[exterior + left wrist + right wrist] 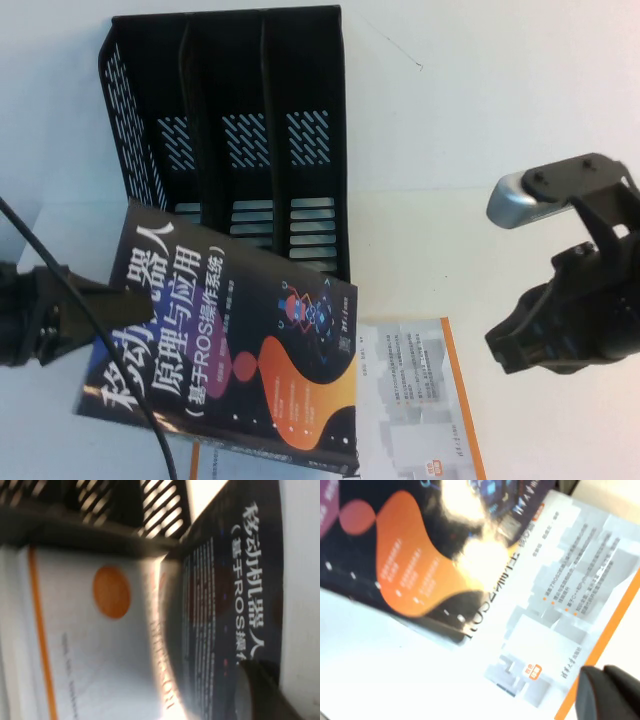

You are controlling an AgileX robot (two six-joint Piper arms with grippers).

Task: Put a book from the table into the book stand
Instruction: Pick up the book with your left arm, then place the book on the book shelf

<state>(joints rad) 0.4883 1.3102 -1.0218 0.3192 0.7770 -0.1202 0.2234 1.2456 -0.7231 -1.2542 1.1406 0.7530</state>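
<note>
High view: left gripper (128, 296) clamped the book (235, 350).
Book tilted before book stand (235, 130); right gripper (530, 340) beside it, closed and empty.

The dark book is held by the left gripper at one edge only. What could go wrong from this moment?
1. The left gripper pinches the dark book near one edge, so the book may swing or slip out.
2. Its far corner overlaps the book stand base in the high view; it may catch on a divider instead of entering a slot.
3. The white book lies partly underneath and may be dragged.
The right gripper hangs apart at the right.
</note>
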